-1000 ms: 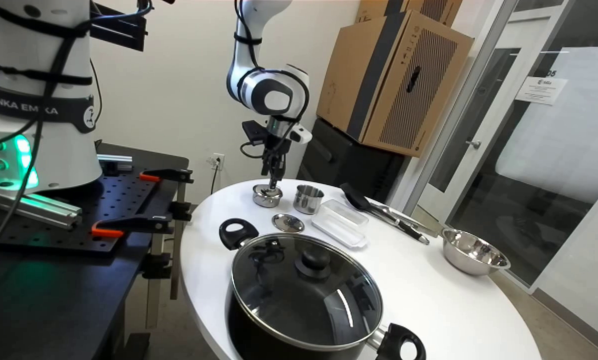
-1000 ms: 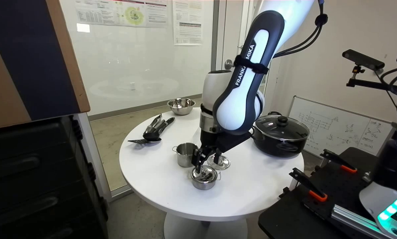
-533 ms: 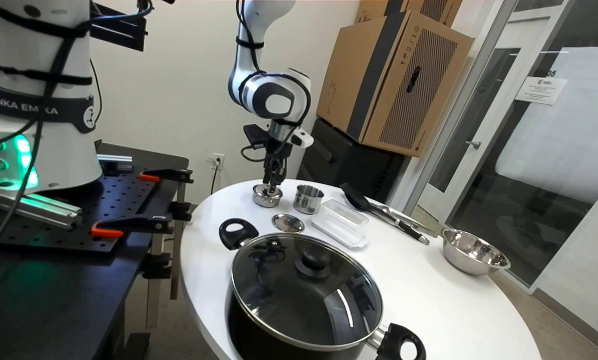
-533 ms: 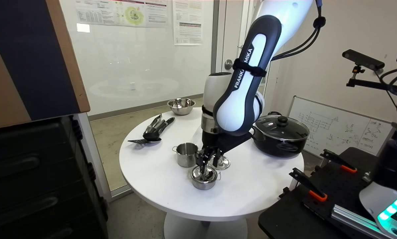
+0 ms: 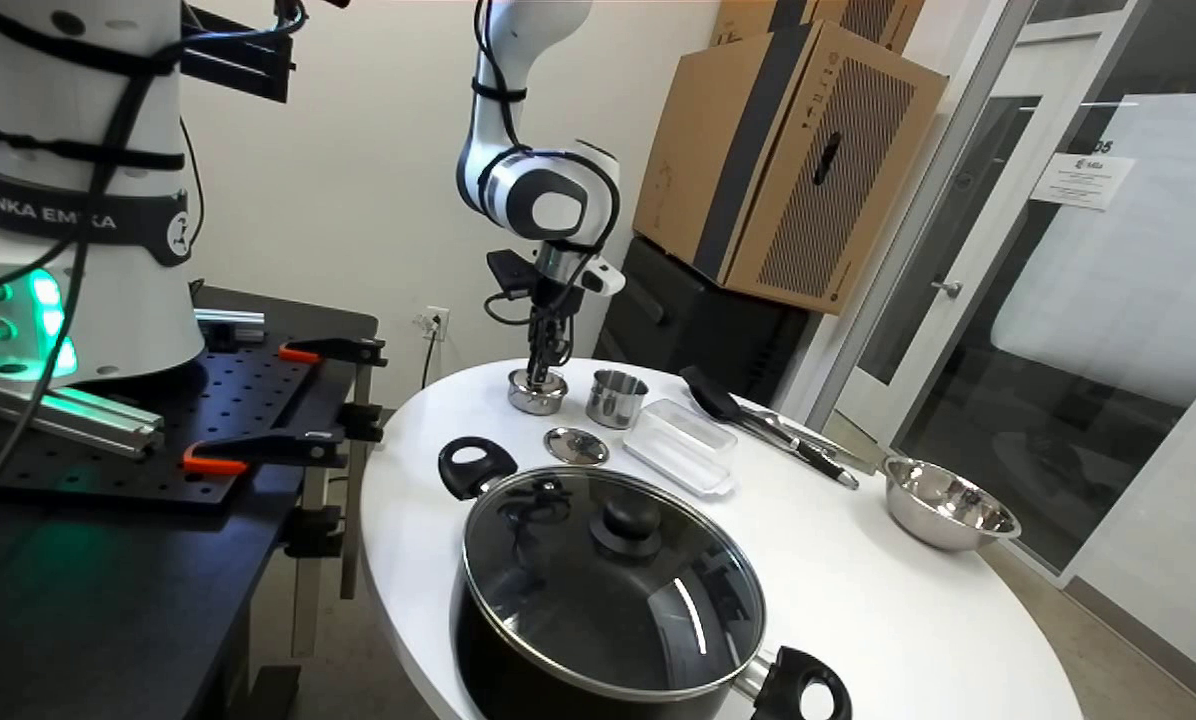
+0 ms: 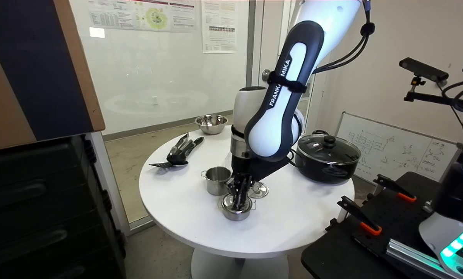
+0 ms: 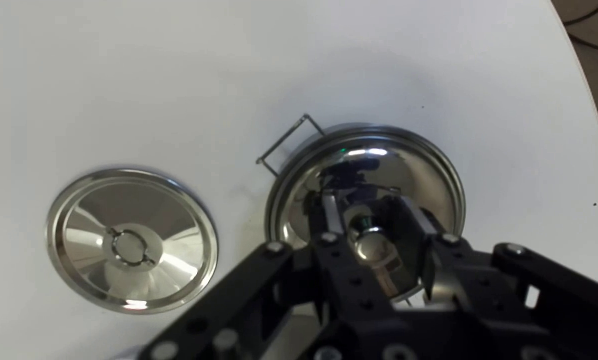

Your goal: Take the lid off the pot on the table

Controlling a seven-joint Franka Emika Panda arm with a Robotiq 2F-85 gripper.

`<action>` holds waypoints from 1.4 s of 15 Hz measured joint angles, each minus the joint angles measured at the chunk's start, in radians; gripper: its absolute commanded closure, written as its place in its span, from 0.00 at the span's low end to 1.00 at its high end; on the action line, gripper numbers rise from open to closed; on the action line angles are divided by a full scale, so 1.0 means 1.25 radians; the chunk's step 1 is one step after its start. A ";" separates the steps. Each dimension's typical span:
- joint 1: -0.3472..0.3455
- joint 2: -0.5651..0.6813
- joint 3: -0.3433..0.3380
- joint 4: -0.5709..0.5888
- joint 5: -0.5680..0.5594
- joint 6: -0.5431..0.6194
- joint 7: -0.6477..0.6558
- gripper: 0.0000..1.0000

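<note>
On the round white surface (image 6: 293, 221) stands the small steel pot (image 6: 236, 215), upright, and its lid (image 7: 424, 180) sits on top of it, a shiny knob (image 7: 374, 247) at the middle of that lid. Directly above the small steel pot the arm (image 6: 270, 133) points downward, and the jaws stand parted, one to each side of the knob, which shows between them in the wrist view; whether they touch it cannot be told. A thin wire handle (image 7: 282, 139) juts out from the small steel pot. Near the small steel pot but apart from it, a loose steel lid (image 7: 129, 245) lies flat, and just beside the small steel pot stands a taller steel pot (image 6: 217, 184). Farther from the small steel pot lies a clear plastic container (image 5: 678, 468), seen in an exterior view, and well apart from the small steel pot are some kitchen utensils (image 6: 179, 157), a metal bowl (image 6: 211, 130) and, in both exterior views, a large black pot (image 6: 324, 170) covered by a glass lid (image 6: 312, 149)
</note>
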 measured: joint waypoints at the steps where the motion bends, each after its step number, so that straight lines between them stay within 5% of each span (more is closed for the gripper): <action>1: 0.001 0.000 0.000 0.002 0.000 0.000 0.000 0.99; 10: -0.001 0.000 0.015 0.004 0.000 0.000 -0.019 1.00; 11: -0.002 -0.002 0.021 0.004 0.000 0.000 -0.023 0.74; 12: -0.002 -0.004 0.025 0.004 0.000 0.000 -0.025 0.73; 21: -0.007 -0.016 0.025 0.004 0.000 0.000 -0.029 0.10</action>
